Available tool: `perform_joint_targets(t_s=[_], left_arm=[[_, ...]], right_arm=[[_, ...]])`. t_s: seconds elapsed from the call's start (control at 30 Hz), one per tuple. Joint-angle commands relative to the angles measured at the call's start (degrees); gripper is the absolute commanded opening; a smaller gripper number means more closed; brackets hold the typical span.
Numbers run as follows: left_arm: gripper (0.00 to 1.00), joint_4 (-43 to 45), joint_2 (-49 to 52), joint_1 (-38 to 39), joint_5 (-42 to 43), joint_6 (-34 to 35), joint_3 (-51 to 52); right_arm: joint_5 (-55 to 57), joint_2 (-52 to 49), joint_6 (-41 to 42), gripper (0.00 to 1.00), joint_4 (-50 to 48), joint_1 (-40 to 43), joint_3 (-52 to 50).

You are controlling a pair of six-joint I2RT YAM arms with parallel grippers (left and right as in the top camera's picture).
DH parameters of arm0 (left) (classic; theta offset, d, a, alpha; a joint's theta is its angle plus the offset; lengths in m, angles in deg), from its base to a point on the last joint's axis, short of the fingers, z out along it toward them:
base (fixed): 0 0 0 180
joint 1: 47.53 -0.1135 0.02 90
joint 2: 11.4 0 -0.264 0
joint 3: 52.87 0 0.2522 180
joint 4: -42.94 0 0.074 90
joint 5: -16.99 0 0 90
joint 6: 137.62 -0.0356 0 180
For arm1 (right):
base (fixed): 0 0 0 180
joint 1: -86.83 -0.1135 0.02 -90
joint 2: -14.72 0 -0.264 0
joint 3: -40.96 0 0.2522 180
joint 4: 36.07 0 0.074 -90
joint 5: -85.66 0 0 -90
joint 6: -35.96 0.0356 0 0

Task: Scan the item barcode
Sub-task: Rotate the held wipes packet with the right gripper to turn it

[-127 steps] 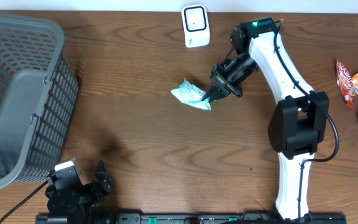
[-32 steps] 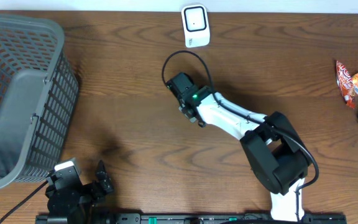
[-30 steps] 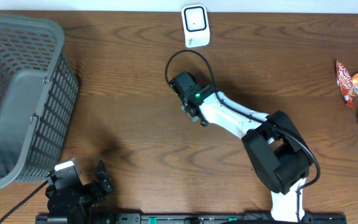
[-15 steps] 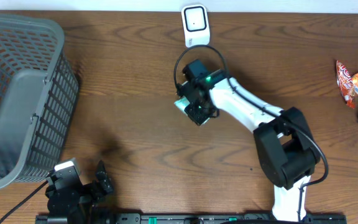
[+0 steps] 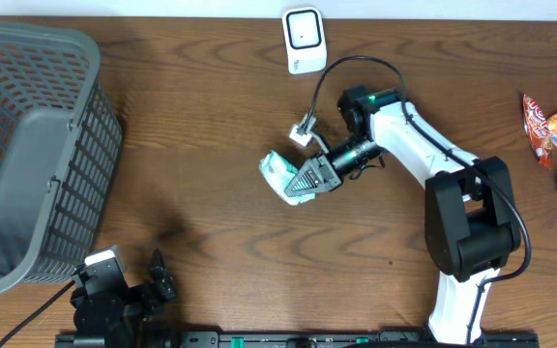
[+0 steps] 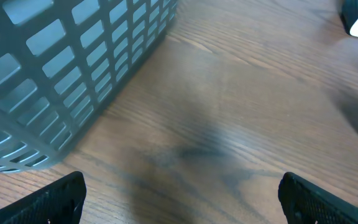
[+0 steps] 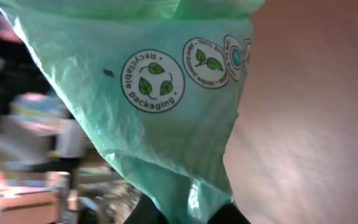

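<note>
The item is a pale green packet [image 5: 280, 172] printed with round "recyclable packaging" marks [image 7: 166, 106]. My right gripper [image 5: 303, 181] is shut on its lower end, and the dark fingertips [image 7: 229, 215] pinch the film at the bottom of the right wrist view. No barcode shows on the side facing the camera. The white scanner [image 5: 304, 39] stands at the table's far edge, well apart from the packet. My left gripper [image 5: 161, 273] rests at the near left, open, with nothing between its fingers [image 6: 55, 199].
A grey mesh basket [image 5: 27, 145] fills the left side of the table, and its wall [image 6: 73, 56] is close in the left wrist view. Several snack packets [image 5: 549, 130] lie at the right edge.
The right gripper has closed on the green packet. Its wrist has swung round and now reaches in from the right. The left arm has not moved.
</note>
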Motion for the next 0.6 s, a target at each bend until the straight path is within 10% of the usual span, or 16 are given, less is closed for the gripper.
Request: perform_joint_targets(t_s=[0.0,0.57], left_arm=[[0.99,-0.1,-0.2,0.2,-0.5,0.1,0.2],[0.99,-0.1,-0.2,0.2,-0.5,0.1,0.2]], right_arm=[[-14.0,1.1,-5.8,0.01,1.5,-0.4,0.2],[-14.7,1.1,-8.0,0.01,4.5,0.2,0.2]])
